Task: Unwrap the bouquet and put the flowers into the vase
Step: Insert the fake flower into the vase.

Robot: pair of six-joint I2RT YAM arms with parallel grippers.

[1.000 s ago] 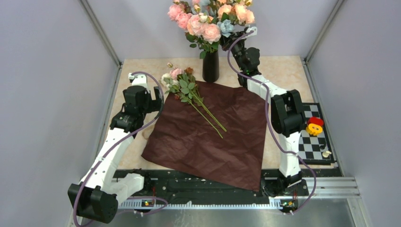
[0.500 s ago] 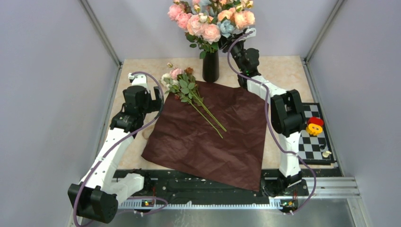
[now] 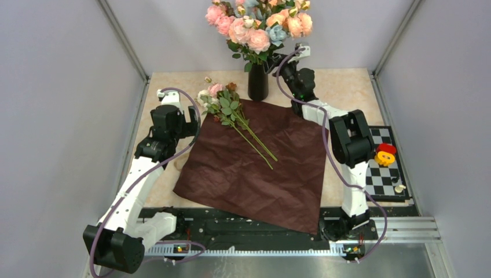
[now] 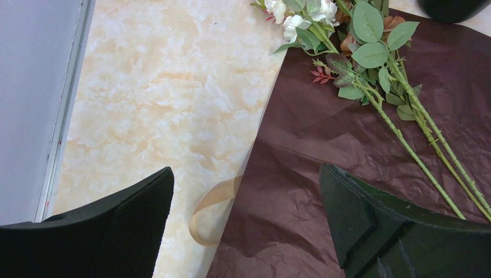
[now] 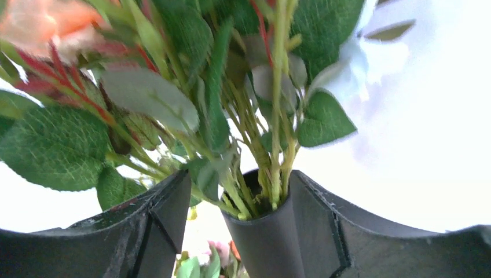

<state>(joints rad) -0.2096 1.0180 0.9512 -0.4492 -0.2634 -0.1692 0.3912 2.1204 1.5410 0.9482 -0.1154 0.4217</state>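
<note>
The bouquet lies unwrapped: its dark red paper (image 3: 260, 168) is spread flat on the table. The flowers (image 3: 223, 101) rest on the paper's far left corner, their thin green stems running toward the middle. The black vase (image 3: 257, 81) stands behind the paper. My right gripper (image 3: 277, 59) is at its neck, open. In the right wrist view the vase neck (image 5: 269, 243) stands between the right gripper's (image 5: 238, 174) spread fingers, against the right one. My left gripper (image 4: 244, 171) hangs wide open over the paper's (image 4: 324, 145) left edge, holding nothing. The flowers (image 4: 370, 58) lie ahead of it.
Large peach, pink and blue blooms (image 3: 257, 23) fill the vase. A tan ribbon (image 4: 211, 202) curls on the marble top beside the paper's left edge. A checkerboard (image 3: 382, 174) with a red and yellow object (image 3: 385, 153) sits at the right. Walls close in on three sides.
The right gripper's jaws have opened at the vase neck, and that wrist has dropped slightly. The blooms in the vase shifted a little. The left arm has not moved.
</note>
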